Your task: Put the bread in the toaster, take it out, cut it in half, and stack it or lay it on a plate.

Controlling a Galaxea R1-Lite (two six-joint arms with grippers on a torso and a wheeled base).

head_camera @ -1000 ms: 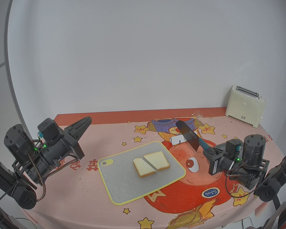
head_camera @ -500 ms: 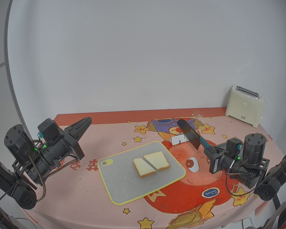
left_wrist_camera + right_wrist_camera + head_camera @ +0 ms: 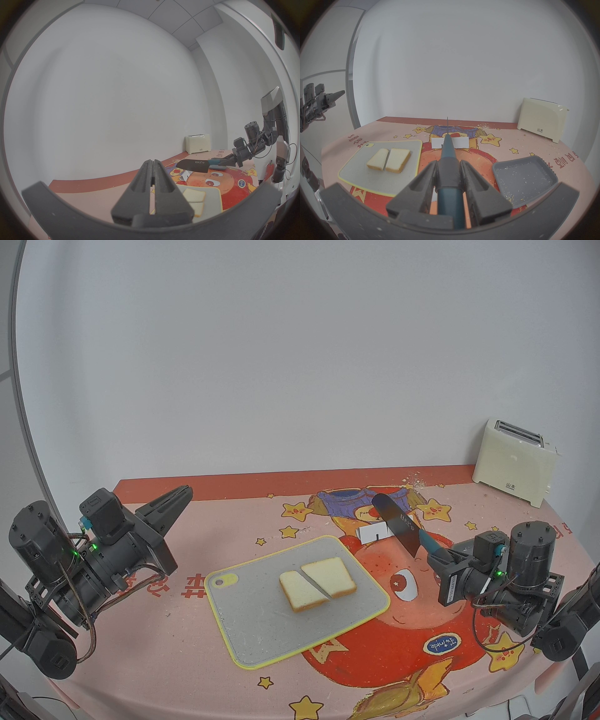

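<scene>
1. The right gripper is held low over the table, to the right of the cutting board, and is pointed toward the back wall.
2. Its fingers are clamped on the teal handle of the knife. The dark blade is raised clear of the table and angled up and away from the gripper, and it is seen edge-on in the right wrist view.
3. The left gripper is held above the table's left edge, well apart from the board and pointed toward the back right. Its fingers are pressed together with nothing between them.
4. The bread is seen cut into two halves, laid side by side and flat on the cutting board.
5. The toaster is placed at the table's back right corner.
6. A grey plate is set near the right gripper, scattered with crumbs.
</scene>
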